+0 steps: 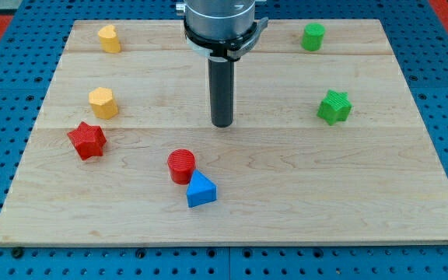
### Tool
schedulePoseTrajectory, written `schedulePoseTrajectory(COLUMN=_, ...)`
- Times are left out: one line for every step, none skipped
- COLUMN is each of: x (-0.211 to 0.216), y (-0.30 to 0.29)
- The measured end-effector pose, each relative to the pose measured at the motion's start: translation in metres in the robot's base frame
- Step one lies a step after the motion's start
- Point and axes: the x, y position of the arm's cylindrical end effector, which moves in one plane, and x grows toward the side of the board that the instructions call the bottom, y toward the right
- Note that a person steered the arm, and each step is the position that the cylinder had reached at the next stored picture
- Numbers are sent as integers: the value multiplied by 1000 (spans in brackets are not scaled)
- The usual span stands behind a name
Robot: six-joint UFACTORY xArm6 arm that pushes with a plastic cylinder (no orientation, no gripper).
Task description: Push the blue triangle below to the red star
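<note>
The blue triangle (201, 190) lies near the view's bottom centre, touching the red cylinder (181, 166) just up and left of it. The red star (87, 140) sits at the view's left, well away from the triangle. My tip (222, 124) stands near the board's middle, up and slightly right of the triangle, clear of every block.
A yellow block (103, 103) sits just above the red star, and another yellow block (110, 38) at the top left. A green cylinder (313, 36) is at the top right and a green star (334, 107) at the right. The wooden board (364, 202) ends in blue pegboard.
</note>
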Motion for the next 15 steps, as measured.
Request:
schedulePoseTrajectory(x=0, y=-2)
schedulePoseTrajectory(x=0, y=-21)
schedulePoseTrajectory(x=0, y=-25)
schedulePoseTrajectory(x=0, y=-32)
schedulePoseTrajectory(x=0, y=-48)
schedulePoseTrajectory(x=42, y=-114)
schedulePoseTrajectory(x=45, y=-117)
schedulePoseTrajectory(x=88, y=-138)
schedulePoseTrajectory(x=102, y=-75)
schedulePoseTrajectory(x=102, y=-27)
schedulePoseTrajectory(x=102, y=-13)
schedulePoseTrajectory(x=102, y=-14)
schedulePoseTrajectory(x=104, y=-20)
schedulePoseTrajectory(x=104, y=-11)
schedulePoseTrajectory(x=104, y=39)
